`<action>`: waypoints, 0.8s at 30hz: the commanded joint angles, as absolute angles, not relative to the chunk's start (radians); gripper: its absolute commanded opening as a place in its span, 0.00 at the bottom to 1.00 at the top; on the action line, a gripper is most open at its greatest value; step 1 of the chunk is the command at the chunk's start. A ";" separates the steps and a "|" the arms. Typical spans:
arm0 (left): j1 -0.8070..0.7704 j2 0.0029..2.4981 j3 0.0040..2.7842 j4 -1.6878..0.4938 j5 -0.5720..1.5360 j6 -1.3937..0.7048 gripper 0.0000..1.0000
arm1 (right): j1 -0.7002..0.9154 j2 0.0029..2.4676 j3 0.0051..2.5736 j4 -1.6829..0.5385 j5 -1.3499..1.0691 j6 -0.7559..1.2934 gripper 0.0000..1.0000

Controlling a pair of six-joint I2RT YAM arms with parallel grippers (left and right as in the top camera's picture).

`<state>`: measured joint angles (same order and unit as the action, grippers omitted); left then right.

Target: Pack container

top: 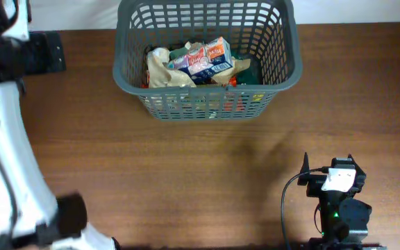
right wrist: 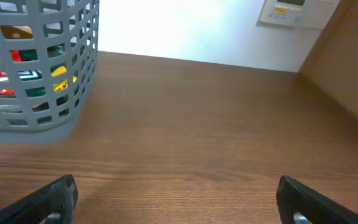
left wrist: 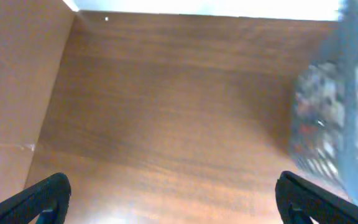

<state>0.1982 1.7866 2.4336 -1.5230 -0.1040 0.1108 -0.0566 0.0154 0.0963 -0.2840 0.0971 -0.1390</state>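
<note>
Sitting on a grained wooden table (top: 186,173), the slotted grey plastic container (top: 207,105) holds crumpled packets (top: 201,61). The left gripper (left wrist: 173,188) and right gripper (right wrist: 177,188) gape, empty.

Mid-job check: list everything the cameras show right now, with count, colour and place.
container: one, dark grey, far centre of the table.
snack packets: several, count unclear; blue-white-orange, tan, green, red; piled inside the container.
table: one, brown wood, under everything.
wall panel: one, white, on the wall beyond the table.
left arm: one, white, left edge.
right arm: one, black with a white part, near right.
left gripper: open, empty, over bare table.
right gripper: open, empty, over bare table.
</note>
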 commanded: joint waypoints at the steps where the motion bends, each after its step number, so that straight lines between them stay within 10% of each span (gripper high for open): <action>1: 0.146 1.539 2.291 -1.521 -0.101 0.106 0.99 | -0.060 0.004 0.087 -0.280 0.109 -0.142 0.99; 24: -0.097 0.684 1.055 -0.713 0.128 0.101 0.99 | -0.059 0.006 0.087 -0.280 0.109 -0.142 0.99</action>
<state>-0.0872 0.7288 1.0954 -0.7277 0.0555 0.1104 -0.0566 0.0158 0.0940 -0.2806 0.0975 -0.1390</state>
